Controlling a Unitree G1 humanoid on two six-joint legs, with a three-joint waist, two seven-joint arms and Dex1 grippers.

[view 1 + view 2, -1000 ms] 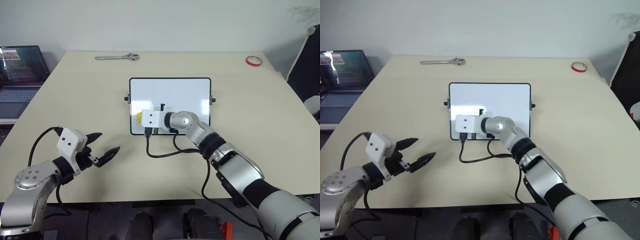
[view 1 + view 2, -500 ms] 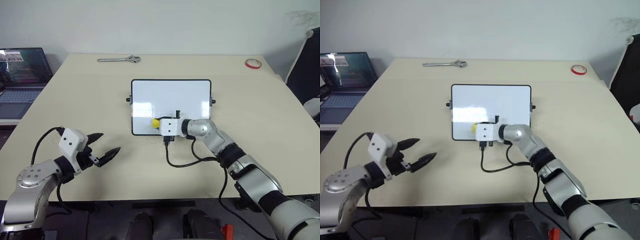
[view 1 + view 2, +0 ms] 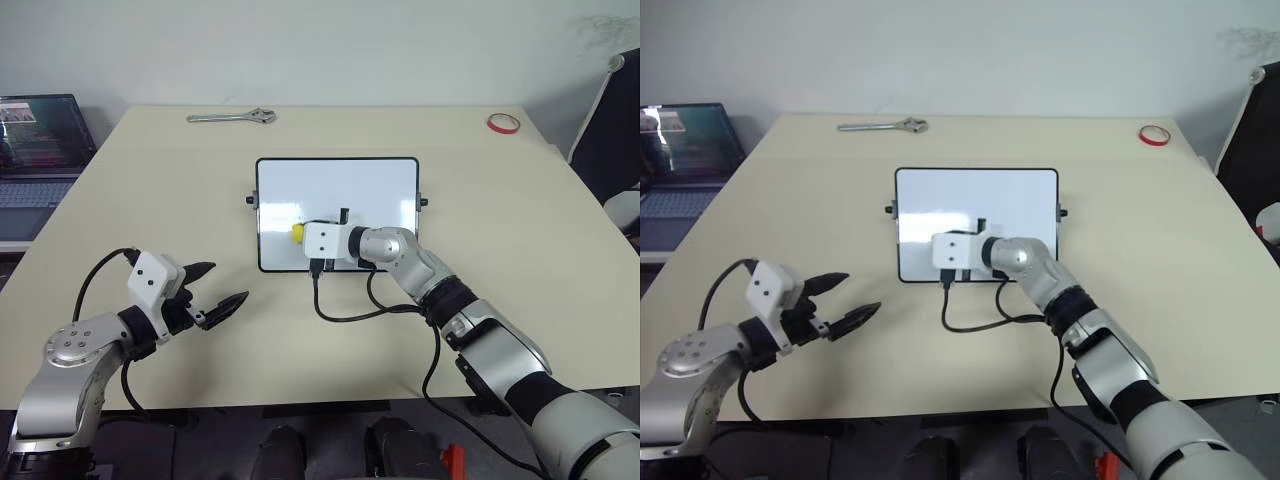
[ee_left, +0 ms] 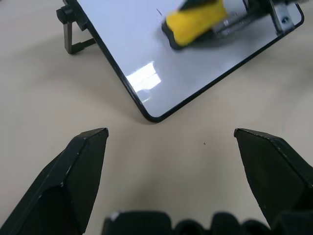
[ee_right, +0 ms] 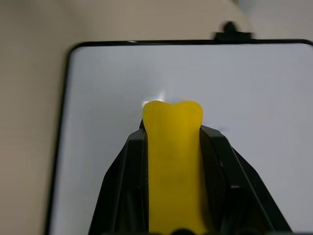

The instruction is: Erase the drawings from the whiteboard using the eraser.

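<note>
Table: we see a beige top (image 3: 500,230) against a pale wall, a wrench (image 3: 231,117) and a red tape ring (image 3: 505,122) along its far edge.
Whiteboard (image 3: 370,190): flat at the centre.
Right gripper (image 5: 172,147): pinching the eraser (image 3: 298,233) over the board's near-left part.
Left gripper (image 3: 218,294): spread, above bare table.
Laptop (image 3: 38,135): beside the table's left.

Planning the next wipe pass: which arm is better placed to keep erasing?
Right. Its tool is shut on the eraser, over the whiteboard. The left tool is open, empty, off the board.
</note>
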